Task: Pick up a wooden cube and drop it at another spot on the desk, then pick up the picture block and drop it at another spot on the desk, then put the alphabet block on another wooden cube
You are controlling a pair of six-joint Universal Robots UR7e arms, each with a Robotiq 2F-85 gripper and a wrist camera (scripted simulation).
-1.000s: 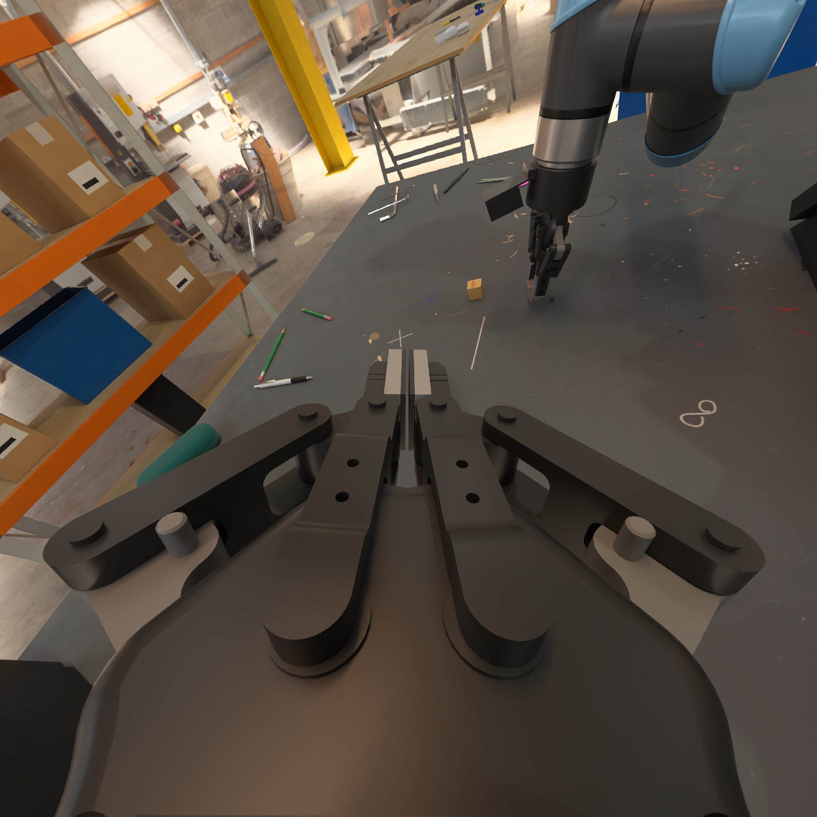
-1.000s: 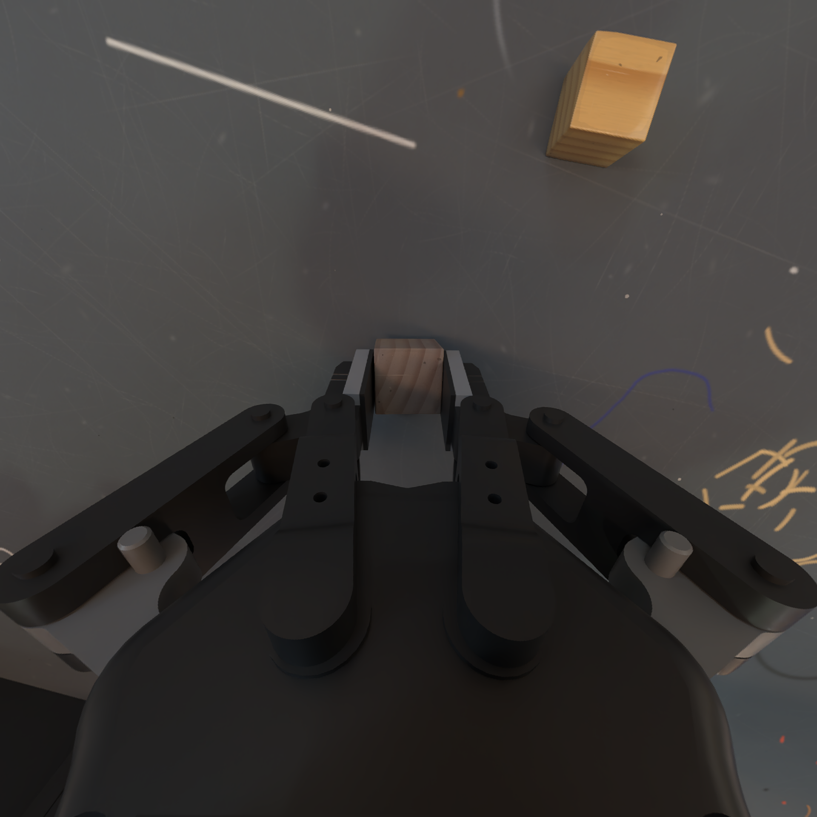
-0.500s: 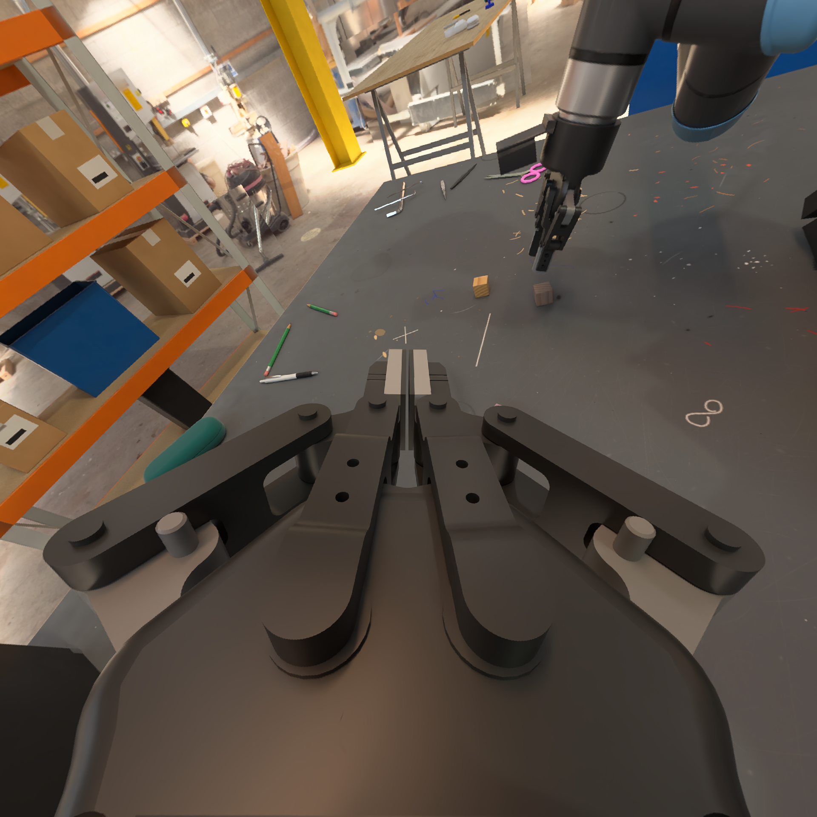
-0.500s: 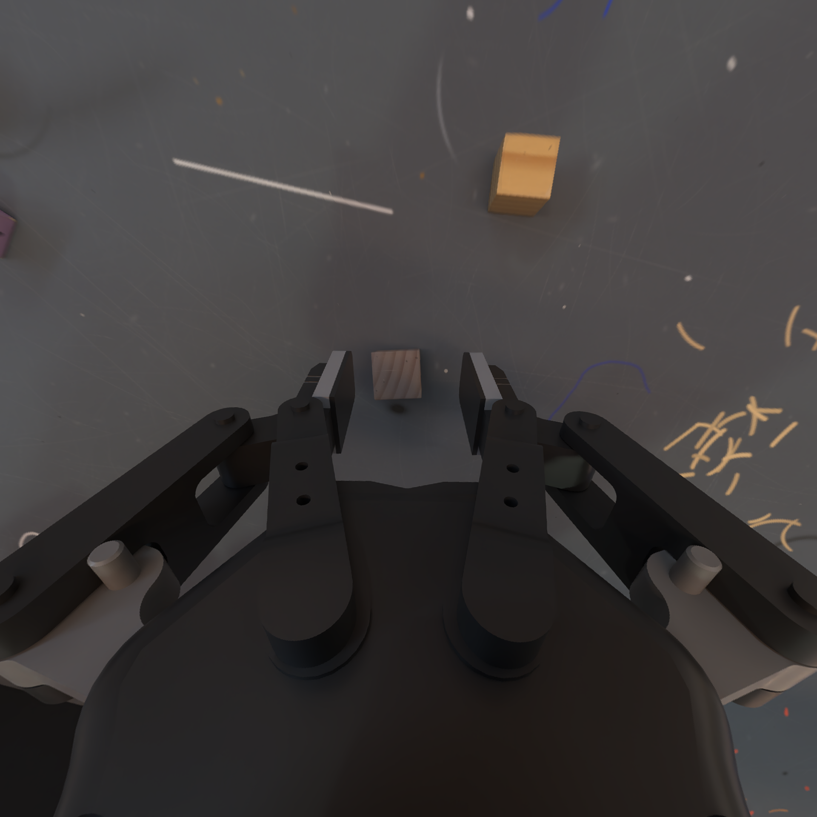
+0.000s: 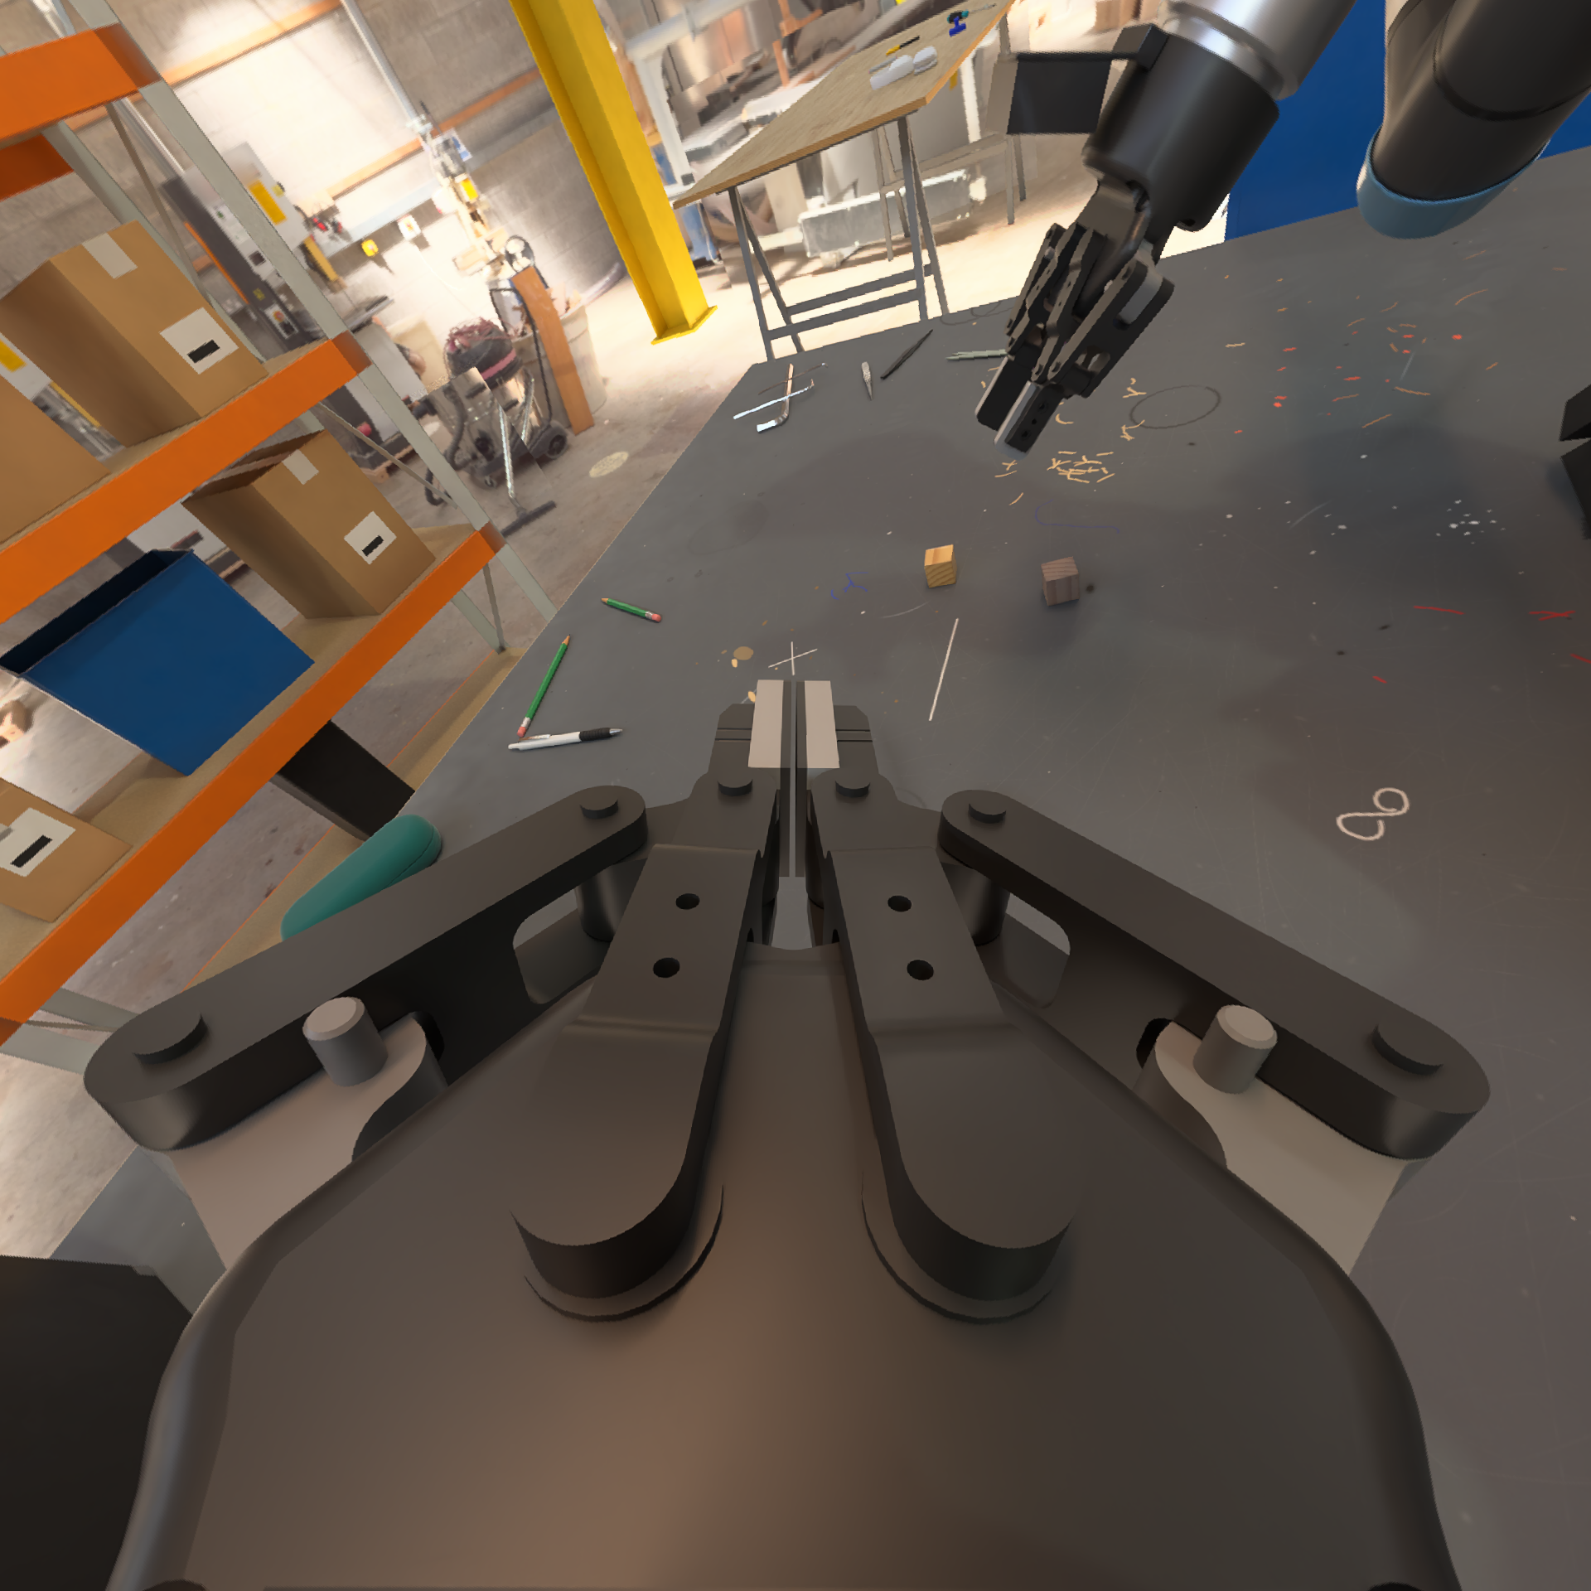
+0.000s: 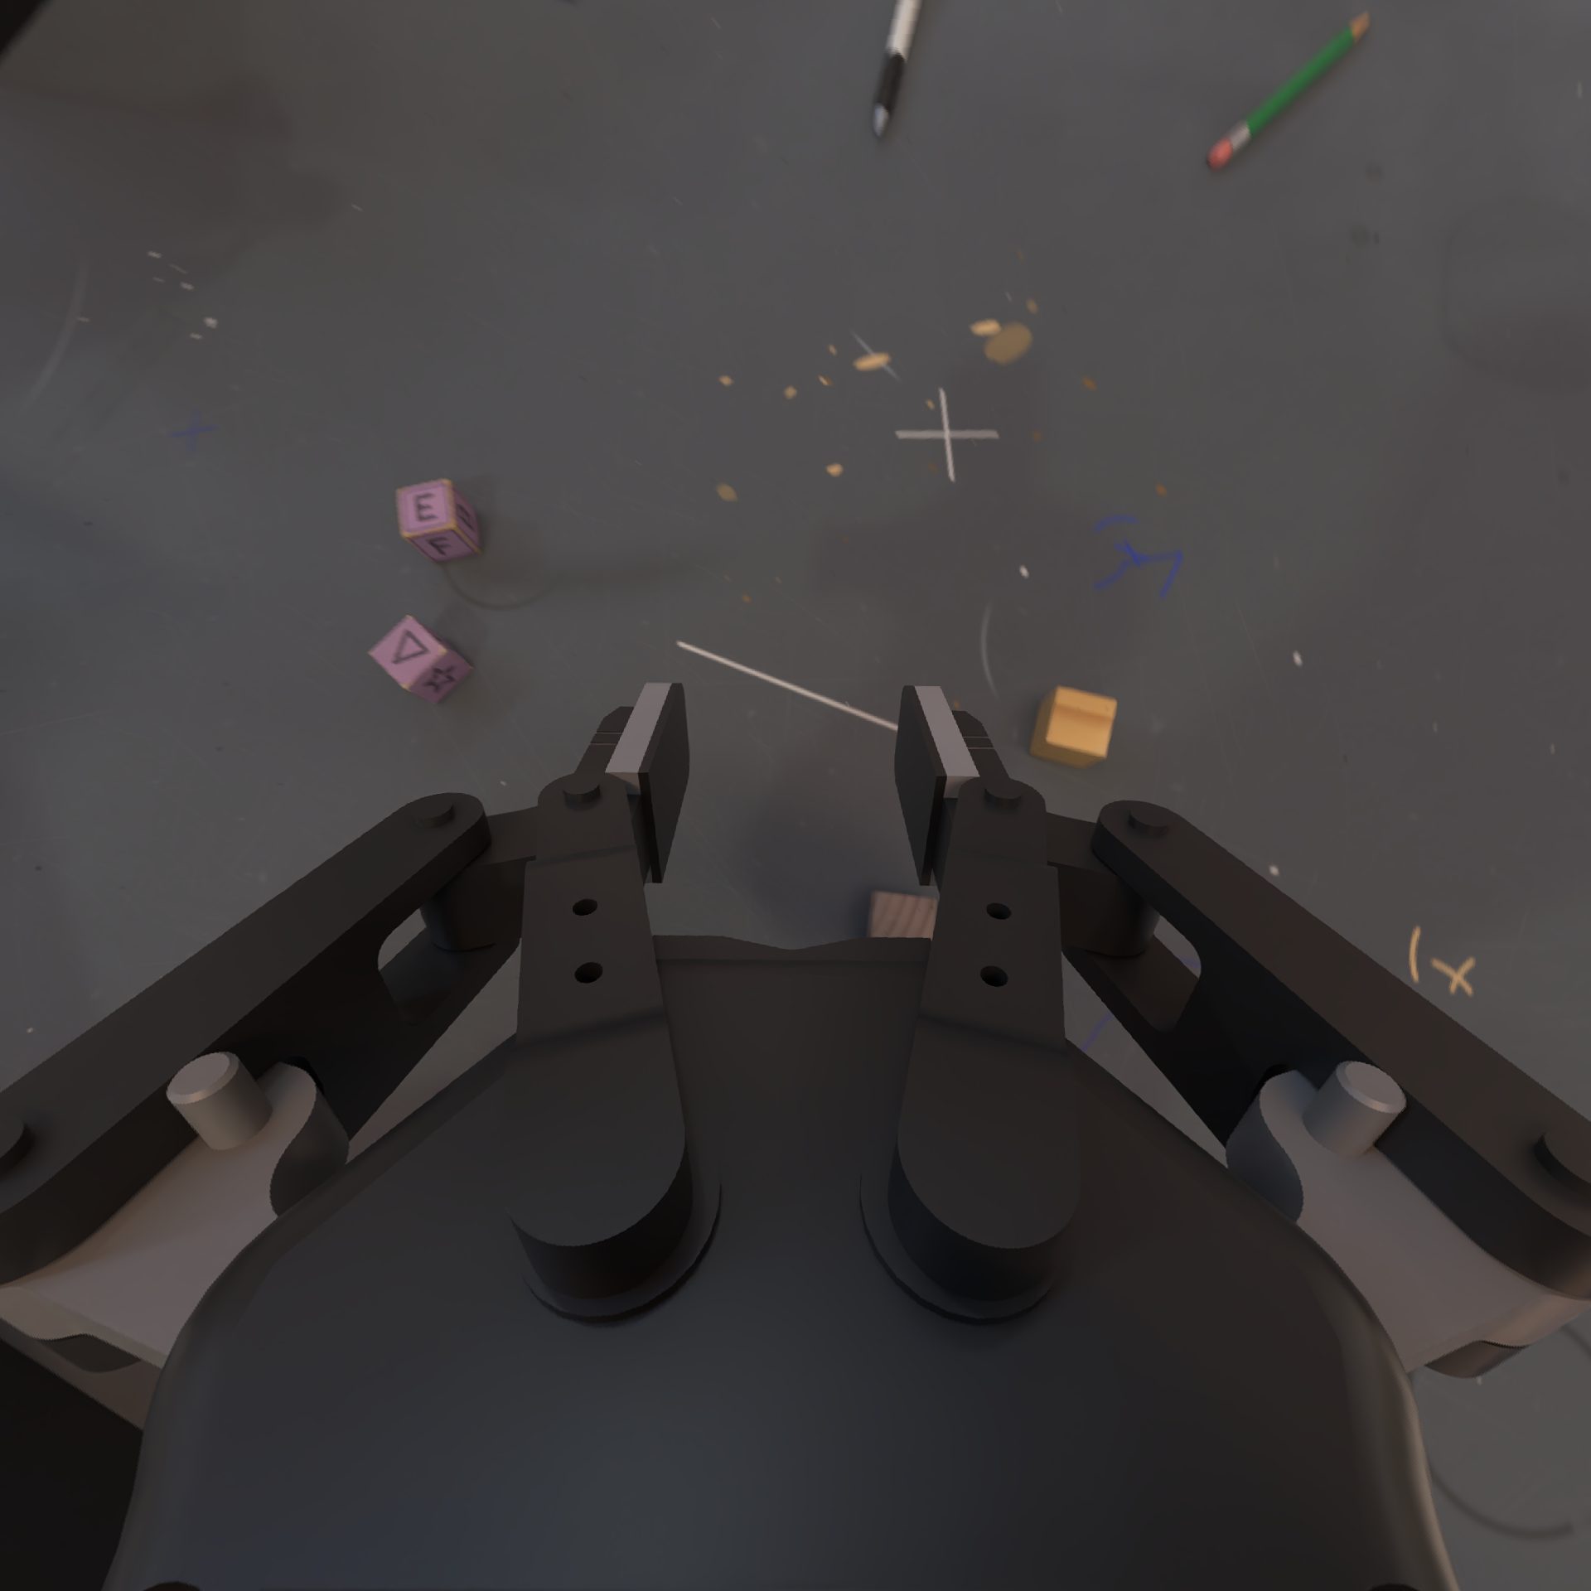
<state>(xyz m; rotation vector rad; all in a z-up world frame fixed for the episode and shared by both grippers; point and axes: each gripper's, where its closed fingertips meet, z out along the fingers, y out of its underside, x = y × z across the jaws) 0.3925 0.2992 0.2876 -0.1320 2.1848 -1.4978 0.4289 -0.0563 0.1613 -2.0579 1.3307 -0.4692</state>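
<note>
With the pale wooden cube (image 6: 900, 914) lying loose on the desk (image 6: 258, 215) under spread right gripper (image 6: 792, 766) fingers, hovering empty. Left gripper (image 5: 793, 721) fingers pressed together, idle. Farther left, risking clipping the alphabet block (image 6: 436, 519) beside the picture block (image 6: 420, 658) when reaching.

The brown wooden cube (image 6: 901, 914) is mostly hidden behind the right gripper (image 6: 790, 742); only its top peeks out. The pen (image 6: 892, 65) is cut off by the top edge. The right arm (image 5: 1412, 77) runs off the picture.
</note>
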